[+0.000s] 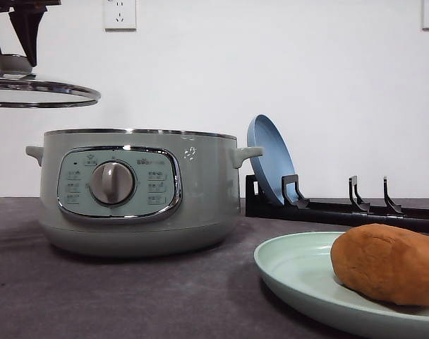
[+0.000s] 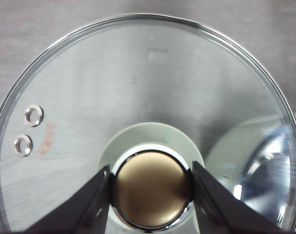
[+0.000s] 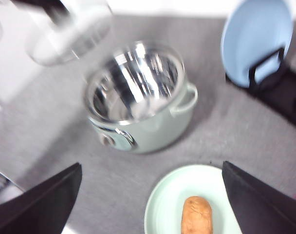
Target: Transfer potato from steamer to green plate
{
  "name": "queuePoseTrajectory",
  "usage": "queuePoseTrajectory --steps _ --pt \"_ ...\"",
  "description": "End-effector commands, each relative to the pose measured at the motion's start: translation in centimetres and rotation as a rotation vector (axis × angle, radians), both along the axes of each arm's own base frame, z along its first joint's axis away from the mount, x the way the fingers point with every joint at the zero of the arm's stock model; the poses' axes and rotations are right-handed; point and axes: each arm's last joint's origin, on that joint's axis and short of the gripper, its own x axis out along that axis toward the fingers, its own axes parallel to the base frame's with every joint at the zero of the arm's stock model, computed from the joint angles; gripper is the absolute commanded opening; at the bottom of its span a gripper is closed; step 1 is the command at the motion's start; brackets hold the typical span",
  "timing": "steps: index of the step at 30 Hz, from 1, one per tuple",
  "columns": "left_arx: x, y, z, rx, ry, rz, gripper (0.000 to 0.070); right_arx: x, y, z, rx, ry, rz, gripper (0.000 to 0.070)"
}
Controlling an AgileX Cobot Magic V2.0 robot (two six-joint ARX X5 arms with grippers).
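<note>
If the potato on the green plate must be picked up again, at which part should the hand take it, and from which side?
Probably across the narrow middle of the potato, coming from above. It lies flat on the green plate, long and rounded, and the plate's low rim hinders a sideways approach. The right hand is open above it.

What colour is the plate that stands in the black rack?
Light blue plate; the right wrist view shows it best.
</note>
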Motion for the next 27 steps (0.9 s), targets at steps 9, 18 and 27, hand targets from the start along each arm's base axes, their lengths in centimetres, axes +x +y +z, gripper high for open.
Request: queuePoseTrajectory --steps 9,18,27 --pt "-0.9 -3.1 1.9 -0.027 -0.078 -0.088 0.0 -2.5 -2.1 0.8 0.031 -0.034 -0.042 0.0585" --pt "-1.8 -8.0 1.9 -0.034 -0.069 -0.227 0.0 -2.4 -2.1 0.7 0.027 -0.033 -0.044 0.0585" --pt "-3.3 -12.8 1.7 -0.038 -0.05 -0.371 0.0 -2.4 -2.1 0.7 0.027 -0.034 -0.046 0.0585"
